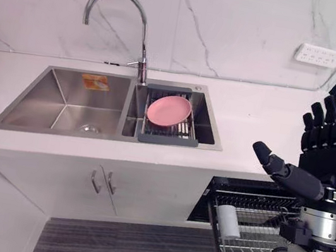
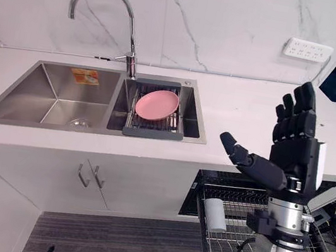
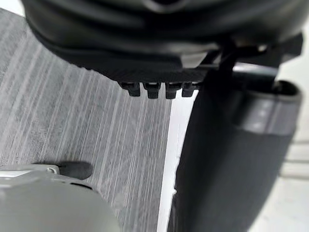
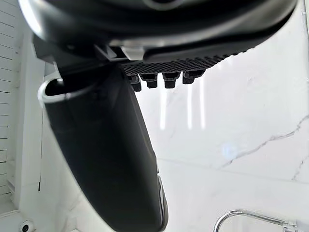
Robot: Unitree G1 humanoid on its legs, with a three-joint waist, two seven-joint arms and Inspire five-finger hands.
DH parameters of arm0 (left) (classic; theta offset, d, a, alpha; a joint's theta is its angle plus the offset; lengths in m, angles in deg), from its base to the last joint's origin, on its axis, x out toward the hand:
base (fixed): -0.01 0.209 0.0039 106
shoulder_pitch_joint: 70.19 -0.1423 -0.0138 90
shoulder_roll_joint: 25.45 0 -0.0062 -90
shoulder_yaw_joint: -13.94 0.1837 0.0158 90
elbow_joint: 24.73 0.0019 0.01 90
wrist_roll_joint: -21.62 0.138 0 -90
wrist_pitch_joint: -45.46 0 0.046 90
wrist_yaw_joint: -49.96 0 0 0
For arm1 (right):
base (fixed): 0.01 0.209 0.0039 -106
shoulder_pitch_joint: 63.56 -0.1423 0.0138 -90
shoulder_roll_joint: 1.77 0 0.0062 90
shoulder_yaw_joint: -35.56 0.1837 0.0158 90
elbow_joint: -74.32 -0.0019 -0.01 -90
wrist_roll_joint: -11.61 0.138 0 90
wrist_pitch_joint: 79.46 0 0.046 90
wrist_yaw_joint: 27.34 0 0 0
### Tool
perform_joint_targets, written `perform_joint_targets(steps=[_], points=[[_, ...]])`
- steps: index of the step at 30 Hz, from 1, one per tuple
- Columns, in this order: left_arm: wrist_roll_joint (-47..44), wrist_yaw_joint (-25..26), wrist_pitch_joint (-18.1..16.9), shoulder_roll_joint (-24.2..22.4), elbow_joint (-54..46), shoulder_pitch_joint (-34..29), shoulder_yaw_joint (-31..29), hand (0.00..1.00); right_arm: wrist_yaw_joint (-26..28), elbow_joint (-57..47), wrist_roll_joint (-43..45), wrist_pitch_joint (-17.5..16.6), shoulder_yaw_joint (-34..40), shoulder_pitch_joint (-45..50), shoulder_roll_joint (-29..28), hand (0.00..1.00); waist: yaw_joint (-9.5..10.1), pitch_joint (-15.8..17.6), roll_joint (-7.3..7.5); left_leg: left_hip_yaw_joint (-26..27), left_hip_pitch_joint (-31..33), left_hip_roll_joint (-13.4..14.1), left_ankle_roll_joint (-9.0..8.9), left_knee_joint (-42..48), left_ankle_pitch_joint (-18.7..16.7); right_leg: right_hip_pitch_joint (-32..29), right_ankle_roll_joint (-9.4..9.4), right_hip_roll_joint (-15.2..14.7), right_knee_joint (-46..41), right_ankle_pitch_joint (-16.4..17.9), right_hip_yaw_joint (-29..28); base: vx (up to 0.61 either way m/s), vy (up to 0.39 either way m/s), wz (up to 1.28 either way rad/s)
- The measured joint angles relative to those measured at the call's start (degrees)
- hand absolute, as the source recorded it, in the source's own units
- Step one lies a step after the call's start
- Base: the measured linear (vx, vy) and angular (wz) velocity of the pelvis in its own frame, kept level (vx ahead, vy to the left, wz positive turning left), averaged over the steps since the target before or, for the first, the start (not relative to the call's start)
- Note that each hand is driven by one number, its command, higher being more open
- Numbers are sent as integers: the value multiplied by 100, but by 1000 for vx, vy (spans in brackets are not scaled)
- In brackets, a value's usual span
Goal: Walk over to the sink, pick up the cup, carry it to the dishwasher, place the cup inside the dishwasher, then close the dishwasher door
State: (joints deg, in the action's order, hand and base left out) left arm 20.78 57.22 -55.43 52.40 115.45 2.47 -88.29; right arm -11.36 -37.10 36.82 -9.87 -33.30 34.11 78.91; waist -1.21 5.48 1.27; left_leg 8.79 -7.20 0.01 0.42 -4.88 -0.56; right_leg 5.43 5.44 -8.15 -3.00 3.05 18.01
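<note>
Broadly, white counter (image 1: pixel 251 123) below a marbled wall (image 1: pixel 233 34), steel double sink (image 1: pixel 62 106) set into it. Lower right, pulled-out wire dishwasher rack (image 1: pixel 251 248). Curved faucet (image 1: pixel 120 3) behind the basins. Right hand (image 1: pixel 323 157) raised above the rack, fingers straight and slightly apart, thumb out sideways, holding nothing. Left hand (image 3: pixel 145 48) over grey striped floor (image 3: pixel 72 121), fingers straight, likewise empty. Pink plate (image 1: pixel 169 110) on a drainer (image 1: pixel 167 140) in the right basin. White cup (image 1: pixel 228 220) lying on its side at the rack's left edge, apart from both hands.
</note>
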Motion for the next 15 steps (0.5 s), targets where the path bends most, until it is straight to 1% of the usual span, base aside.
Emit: perform_joint_targets(steps=[4, 6, 7, 8, 9, 10, 11, 12, 13, 14, 15], points=[[-6, 80, 0, 17, -1, 3, 13, 100, 106, -4, 0, 128, -24, -52, -20, 100, 34, 19, 33, 154, -141, 7, -47, 22, -89, 106, 4, 11, 25, -3, -128, 62, 9, -9], [-16, 207, -4, 18, 12, 2, -6, 100, 181, -4, 0, 179, -61, -42, -21, 100, 44, 42, 39, 229, -3, 47, -38, 517, -398, 156, 1, 12, 21, 3, -229, -2, 0, -25], [-13, 349, -6, 4, 37, -13, -16, 100, 226, -20, 35, 213, -93, -44, -13, 100, 47, 63, -1, 283, 301, 157, -60, 1292, -818, 163, -23, 77, -23, 70, -286, -34, -32, -32], [-2, 495, -9, -38, 48, -38, -23, 100, 256, -55, 87, 215, -132, -43, 7, 100, 45, 127, -115, 311, 500, 304, -87, 1846, -1141, 175, -5, 152, -95, 173, -329, -41, -45, -34], [7, 637, -12, -75, 95, -64, -26, 100, 286, -79, 171, 215, -180, -38, 4, 100, 42, 166, -176, 356, 632, 455, -156, 2362, -1379, 175, -103, 222, -214, 305, -398, -51, 4, -23], [-15, 785, -15, -121, 183, -60, -91, 100, 305, -91, 261, 214, -240, -7, -3, 100, 21, 232, -231, 497, 1010, 666, -240, 3275, -1483, 158, -97, 250, -342, 423, -426, -58, 8, -10], [-72, 874, -28, -238, 120, -60, -270, 100, 298, -104, 278, 214, -248, 21, 3, 100, 27, 261, -277, 553, 1322, 829, -346, 3912, -1414, 184, -145, 276, -371, 450, -425, -45, 14, 3], [-172, 925, -9, -346, 41, -55, -461, 100, 307, -132, 276, 212, -256, 6, 1, 100, 46, 310, -236, 597, 1510, 935, -608, 4441, -1303, 303, -196, 249, -342, 441, -418, -5, -5, 8], [-208, 919, 20, -384, 11, -61, -495, 100, 302, -153, 276, 202, -269, 1, 6, 100, 58, 350, -213, 611, 1523, 929, -673, 4439, -1378, 359, -198, 214, -317, 443, -407, 20, 19, 9], [-240, 895, 102, -419, -7, -58, -505, 100, 279, -168, 277, 132, -287, -60, 7, 100, 85, 373, -255, 670, 1551, 914, -568, 4075, -1476, 451, -189, 152, -260, 453, -385, 36, 54, 9], [-242, 884, 155, -437, -17, -59, -550, 100, 226, -167, 276, 118, -285, -122, 10, 100, 104, 378, -252, 768, 1677, 896, -533, 3674, -1459, 522, -176, 66, -163, 461, -380, 63, 78, 11]])
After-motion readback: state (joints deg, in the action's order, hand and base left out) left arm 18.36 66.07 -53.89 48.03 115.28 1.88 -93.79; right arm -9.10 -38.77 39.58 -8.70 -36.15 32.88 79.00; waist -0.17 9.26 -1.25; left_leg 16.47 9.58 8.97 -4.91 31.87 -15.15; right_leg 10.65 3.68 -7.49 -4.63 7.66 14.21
